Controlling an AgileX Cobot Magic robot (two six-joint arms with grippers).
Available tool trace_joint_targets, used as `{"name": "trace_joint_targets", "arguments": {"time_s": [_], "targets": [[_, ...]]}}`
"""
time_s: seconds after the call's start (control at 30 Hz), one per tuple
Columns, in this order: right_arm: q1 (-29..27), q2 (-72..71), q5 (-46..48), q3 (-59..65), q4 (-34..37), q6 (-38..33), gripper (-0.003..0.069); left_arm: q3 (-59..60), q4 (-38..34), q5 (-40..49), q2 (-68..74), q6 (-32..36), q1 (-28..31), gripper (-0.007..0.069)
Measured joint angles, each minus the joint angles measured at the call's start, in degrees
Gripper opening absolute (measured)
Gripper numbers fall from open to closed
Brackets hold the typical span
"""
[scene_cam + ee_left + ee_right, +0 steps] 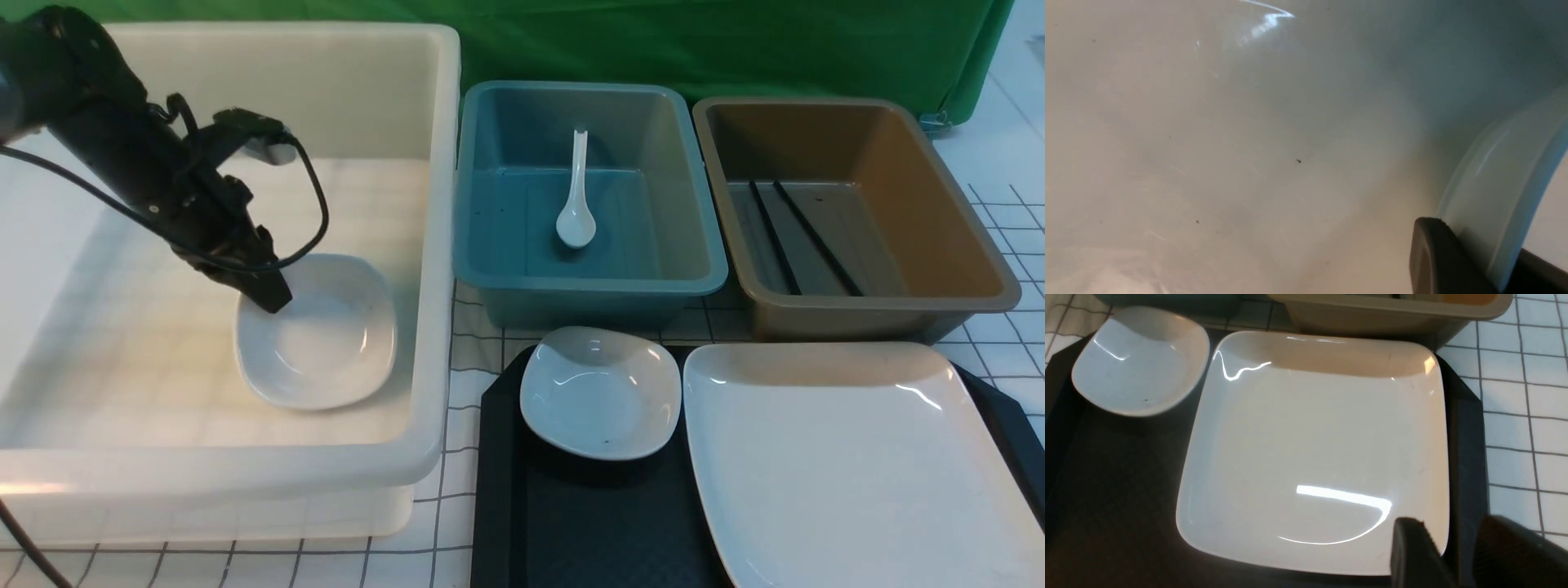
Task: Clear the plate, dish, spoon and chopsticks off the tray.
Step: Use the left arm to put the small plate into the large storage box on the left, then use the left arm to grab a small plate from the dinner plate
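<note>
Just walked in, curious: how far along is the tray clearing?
Done: spoon in the blue bin, chopsticks in the brown bin. In hand: left claw pinches a small dish inside the white tub. Left: second small dish and plate on the tray, right claw part open high above the table.

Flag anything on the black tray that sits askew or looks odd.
The small white squarish ceramic dish overhangs the far-left clipped corner of the black textured plastic tray, apparently propped on its raised rim. Nothing looks spilled or broken.
</note>
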Motion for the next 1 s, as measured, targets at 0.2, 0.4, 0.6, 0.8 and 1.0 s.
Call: {"name": "trace_joint_targets", "arguments": {"time_s": [0.2,0.4,0.6,0.8,1.0], "targets": [[0.00,0.00,0.00,0.00,0.00,0.04,0.0239,-0.21,-0.27,-1.61,0.95,-0.02,-1.56,0.0043],[0.00,0.00,0.19,0.00,0.00,0.11,0.0239,-0.21,1.16,-6.42,1.22,-0.25,-1.93,0.0134],[0.00,0.00,0.19,0.00,0.00,0.11,0.0239,-0.21,2.43,-9.11,1.52,-0.94,-1.93,0.0344],[0.00,0.00,0.19,0.00,0.00,0.11,0.0239,-1.83,2.75,-8.68,-1.43,-3.44,-1.95,0.0449],[0.00,0.00,0.19,0.00,0.00,0.11,0.0239,-10.98,2.96,-4.68,-8.27,-14.02,-1.95,0.0367]]}}
